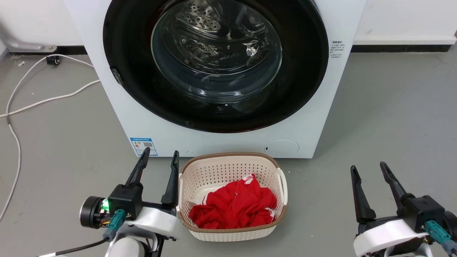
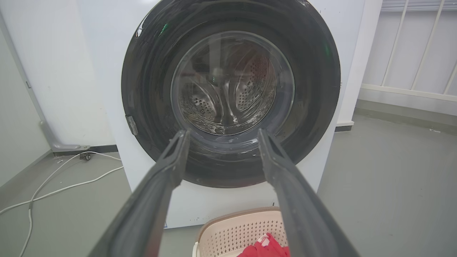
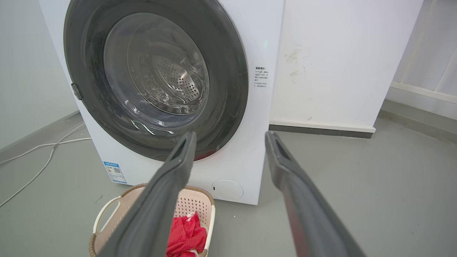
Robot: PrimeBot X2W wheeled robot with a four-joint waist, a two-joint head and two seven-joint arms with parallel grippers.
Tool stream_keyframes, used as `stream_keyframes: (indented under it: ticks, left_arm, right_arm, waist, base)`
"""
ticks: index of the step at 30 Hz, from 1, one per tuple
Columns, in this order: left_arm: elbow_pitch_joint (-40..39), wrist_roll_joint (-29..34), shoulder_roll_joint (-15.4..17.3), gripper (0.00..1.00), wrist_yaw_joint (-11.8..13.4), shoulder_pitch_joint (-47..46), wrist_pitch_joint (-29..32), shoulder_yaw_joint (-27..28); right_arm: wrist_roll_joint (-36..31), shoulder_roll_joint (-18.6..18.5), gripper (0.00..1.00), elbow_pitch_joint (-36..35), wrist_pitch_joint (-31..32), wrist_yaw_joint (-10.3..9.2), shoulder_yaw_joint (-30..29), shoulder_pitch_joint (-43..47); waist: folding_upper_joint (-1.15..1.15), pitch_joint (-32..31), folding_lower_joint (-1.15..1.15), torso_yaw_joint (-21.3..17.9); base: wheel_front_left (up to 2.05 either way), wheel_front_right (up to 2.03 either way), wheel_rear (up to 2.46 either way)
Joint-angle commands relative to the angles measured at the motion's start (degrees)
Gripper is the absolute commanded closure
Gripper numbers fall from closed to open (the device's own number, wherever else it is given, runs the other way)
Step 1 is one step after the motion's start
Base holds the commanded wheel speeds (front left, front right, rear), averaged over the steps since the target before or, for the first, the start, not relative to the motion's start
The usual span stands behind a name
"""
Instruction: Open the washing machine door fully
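We see the washing machine door, a wide glossy black ring around a bulging clear glass bowl, lying flush against the front of the washing machine, a smooth white box. Through the glass the perforated steel drum shows, muddled by reflections. The head view cuts off the door's top, and we can make out the small grey tab on its rim clearly. Just before the machine stands a pale perforated plastic basket holding crumpled red cloth. Our left gripper and right gripper hover before the machine, below the door and apart from it, fingers spread and empty.
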Motion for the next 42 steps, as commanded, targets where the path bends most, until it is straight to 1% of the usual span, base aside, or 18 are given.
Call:
stream_keyframes:
  ticks: [1, 4, 5, 6, 7, 8, 11, 16, 19, 23, 26, 28, 31, 33, 36, 39, 42]
  left_arm:
    - [0.09, -0.24, 0.02, 0.0, 0.32, 0.44, -0.26, -0.04]
    - [0.11, -0.4, -0.03, 0.0, 0.34, 0.53, -0.22, 0.0]
    - [0.13, -0.42, -0.04, 0.0, 0.36, 0.58, -0.22, 0.03]
    - [0.15, -0.47, -0.06, 0.0, 0.37, 0.63, -0.22, 0.03]
    - [0.14, -0.54, -0.07, 0.0, 0.37, 0.63, -0.22, 0.02]
    - [0.12, -0.57, -0.07, 0.0, 0.38, 0.61, -0.22, 0.01]
    - [0.11, -0.71, -0.1, 0.0, 0.42, 0.56, -0.22, 0.02]
    - [0.25, -0.92, -0.13, 0.0, 0.43, 0.52, -0.21, 0.01]
    - [0.29, -0.93, -0.15, 0.0, 0.42, 0.58, -0.22, 0.01]
    - [0.31, -1.11, -0.18, 0.0, 0.44, 0.51, -0.22, -0.02]
    - [0.3, -1.27, -0.2, 0.0, 0.49, 0.43, -0.22, -0.01]
    - [0.22, -1.37, -0.22, 0.0, 0.51, 0.4, -0.21, 0.01]
    - [0.06, -1.47, -0.23, 0.0, 0.5, 0.28, -0.21, 0.07]
    - [-0.07, -1.55, -0.24, 0.0, 0.59, 0.07, -0.21, 0.19]
    - [-0.33, -1.42, -0.26, 0.0, 0.69, -0.38, -0.21, 0.48]
    - [-0.63, -1.56, -0.26, 0.0, 0.64, -0.91, -0.21, 0.72]
    - [-0.94, -1.85, -0.27, 0.0, 0.46, -1.74, -0.21, 0.84]
  right_arm:
    - [0.34, 0.19, 0.0, 0.05, 0.06, -0.04, -0.01, -0.08]
    - [0.64, 0.19, 0.0, 0.2, 0.11, -0.04, 0.04, -0.14]
    - [0.75, 0.19, 0.25, 0.27, 0.13, -0.04, 0.09, -0.13]
    - [0.83, 0.19, 0.6, 0.31, 0.18, -0.04, 0.1, -0.12]
    - [0.99, 0.19, 0.89, 0.37, 0.21, -0.04, 0.1, -0.11]
    - [1.12, 0.19, 1.0, 0.43, 0.22, -0.04, 0.12, -0.12]
    - [2.21, 0.19, 1.0, 0.6, 0.1, -0.04, 0.07, -0.18]
    - [6.64, 0.19, 1.0, 1.09, -0.81, -0.04, 0.35, -0.36]
    - [11.12, 0.18, 1.0, 1.27, -1.14, -0.03, 0.28, -0.57]
    - [26.9, 0.17, 1.0, 1.87, -2.27, -0.03, 0.62, -1.4]
    - [42.91, 0.18, 1.0, 2.15, -2.79, -0.03, 1.61, -1.89]
    - [55.78, 0.17, 1.0, 1.79, -3.08, -0.03, 2.17, -2.75]
    - [72.05, 0.17, 1.0, 0.59, -3.19, -0.02, 2.3, -4.56]
    - [79.51, 0.13, 1.0, -0.05, -3.14, -0.03, 1.4, -6.11]
    - [87.89, 0.13, 1.0, 0.0, -1.78, -0.02, -0.4, -9.31]
    - [93.94, -0.4, 1.0, 2.45, 0.28, -0.02, -2.6, -13.38]
    - [98.58, -2.38, 1.0, 6.54, 2.08, -0.02, -4.27, -18.64]
  waist:
    - [0.0, 0.05, 0.0, 0.01]
    - [0.0, 0.05, 0.0, -0.01]
    - [0.0, 0.03, 0.0, -0.03]
    - [0.0, 0.03, 0.0, -0.03]
    - [0.0, 0.05, 0.0, -0.03]
    - [0.0, 0.08, 0.0, -0.03]
    - [0.0, 0.17, 0.0, -0.05]
    - [0.0, 0.25, 0.0, -0.03]
    - [0.0, 0.25, 0.0, -0.07]
    - [0.0, 0.39, 0.0, -0.1]
    - [0.0, 0.42, 0.0, -0.14]
    - [0.0, 0.55, 0.0, -0.2]
    - [0.0, 0.86, 0.0, -0.34]
    - [0.0, 1.17, 0.0, -0.51]
    - [0.0, 1.86, 0.0, -0.81]
    - [0.0, 2.7, 0.0, -0.95]
    - [0.0, 3.82, 0.0, -0.77]
  base:
    - [0.0, 0.0, 0.0]
    - [0.0, 0.0, 0.0]
    - [0.0, 0.0, 0.0]
    - [0.0, 0.0, 0.0]
    - [0.0, 0.0, 0.0]
    - [0.0, 0.0, 0.0]
    - [0.0, 0.0, 0.0]
    - [0.0, 0.0, 0.0]
    - [0.0, 0.0, 0.0]
    - [0.0, 0.0, 0.0]
    - [0.0, 0.0, 0.0]
    - [0.0, 0.0, 0.0]
    - [0.0, 0.0, 0.0]
    - [0.0, 0.0, 0.0]
    - [0.0, 0.0, 0.0]
    - [0.0, 0.0, 0.0]
    - [0.0, 0.0, 0.0]
